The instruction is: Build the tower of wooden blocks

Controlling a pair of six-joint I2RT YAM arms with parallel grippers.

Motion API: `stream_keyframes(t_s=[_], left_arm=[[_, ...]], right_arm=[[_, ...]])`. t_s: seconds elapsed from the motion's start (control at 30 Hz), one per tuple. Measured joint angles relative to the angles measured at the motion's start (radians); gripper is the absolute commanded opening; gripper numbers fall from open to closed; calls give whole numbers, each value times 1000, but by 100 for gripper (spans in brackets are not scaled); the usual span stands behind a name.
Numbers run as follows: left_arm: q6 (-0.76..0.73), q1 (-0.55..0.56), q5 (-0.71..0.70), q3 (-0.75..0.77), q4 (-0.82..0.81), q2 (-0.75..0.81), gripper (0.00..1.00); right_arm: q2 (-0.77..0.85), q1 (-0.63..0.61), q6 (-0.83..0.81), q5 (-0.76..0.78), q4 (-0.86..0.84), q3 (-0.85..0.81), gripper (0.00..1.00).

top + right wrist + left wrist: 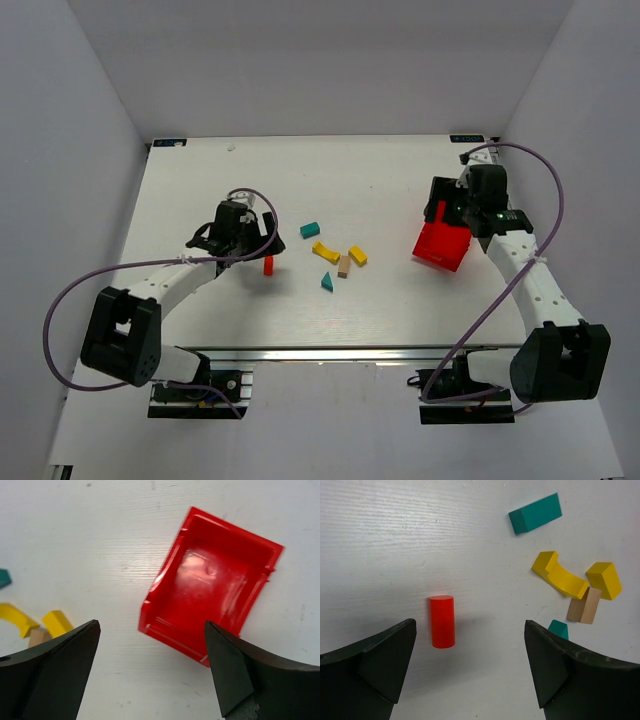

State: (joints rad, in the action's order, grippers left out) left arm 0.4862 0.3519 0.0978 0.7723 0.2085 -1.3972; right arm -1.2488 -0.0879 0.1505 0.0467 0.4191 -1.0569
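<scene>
The wooden blocks lie loose and apart on the white table; no tower stands. A red cylinder (268,265) (442,621) lies just ahead of my left gripper (255,232) (470,665), which hovers open and empty. To its right are a teal bar (309,229) (535,513), a yellow arch (326,251) (559,576), a tan block (344,265) (585,606), a yellow block (357,255) (604,580) and a teal triangle (326,282) (559,629). My right gripper (445,212) (152,670) is open above the table, holding nothing.
A red plastic bin (442,245) (212,585) lies empty at the right, just beyond my right gripper's fingertips, its open side facing the wrist camera. White walls close in the table on three sides. Purple cables loop from both arms.
</scene>
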Motion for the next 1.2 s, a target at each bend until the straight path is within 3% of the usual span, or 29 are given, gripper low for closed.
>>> stream_keyframes(t_s=[0.33,0.63,0.8,1.2], left_arm=[[4,0,-65,38,75,126,98],[27,0,-122,48,233,320,98],[47,0,-140,63,308,422,98],[52,0,-136,63,369,436,98]], right_arm=[[-40,-251,12,-96,27,6,89],[-229,-434,-31,-91,8,8,89],[-367,-476,-142,-48,-35,8,79],[-447,-492,-296,-98,-137,25,80]])
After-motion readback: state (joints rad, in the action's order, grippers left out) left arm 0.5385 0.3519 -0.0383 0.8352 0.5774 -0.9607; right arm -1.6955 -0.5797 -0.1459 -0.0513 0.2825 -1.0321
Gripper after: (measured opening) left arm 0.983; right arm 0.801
